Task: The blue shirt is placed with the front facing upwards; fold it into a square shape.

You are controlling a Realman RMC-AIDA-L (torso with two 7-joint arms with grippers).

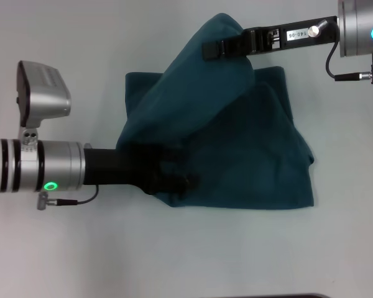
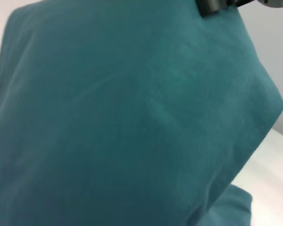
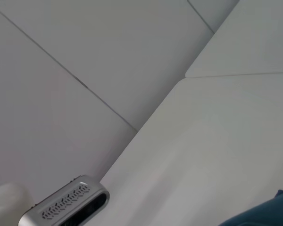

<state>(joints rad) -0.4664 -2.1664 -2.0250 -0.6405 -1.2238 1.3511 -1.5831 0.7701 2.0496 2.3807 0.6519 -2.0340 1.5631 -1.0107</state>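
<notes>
Spread across the middle of the pale grey desk (image 1: 62,261): the large dark teal-blue cotton shirt (image 1: 248,155), already bunched into a rough block, no lettering showing. One flap raised off the pile, rising as a slanted sheet from the near-left part of the heap up toward the far right.

Coming in from the right, far side: the right claw (image 1: 212,48), black fingers pinched narrow on the top corner of that raised flap, holding the cloth up off the desk. Silver wrist and a thin black cable just behind it.

Reaching in from the left, low: the left claw (image 1: 180,182), black, lying on the near-left part of the shirt, partly sunk among dark folds. Fingers open; cloth and shadow hiding the tips. Silver forearm with a green ring light behind it, grey camera block sitting above.

Left wrist view: nothing but teal fabric filling the picture, the lifted sheet hanging right in front of the lens, with the right claw's black tip at the top edge.

Right wrist view: mostly pale desk and wall panels, a silver slotted camera housing (image 3: 66,207) low in the picture, a sliver of teal cloth in the corner.
</notes>
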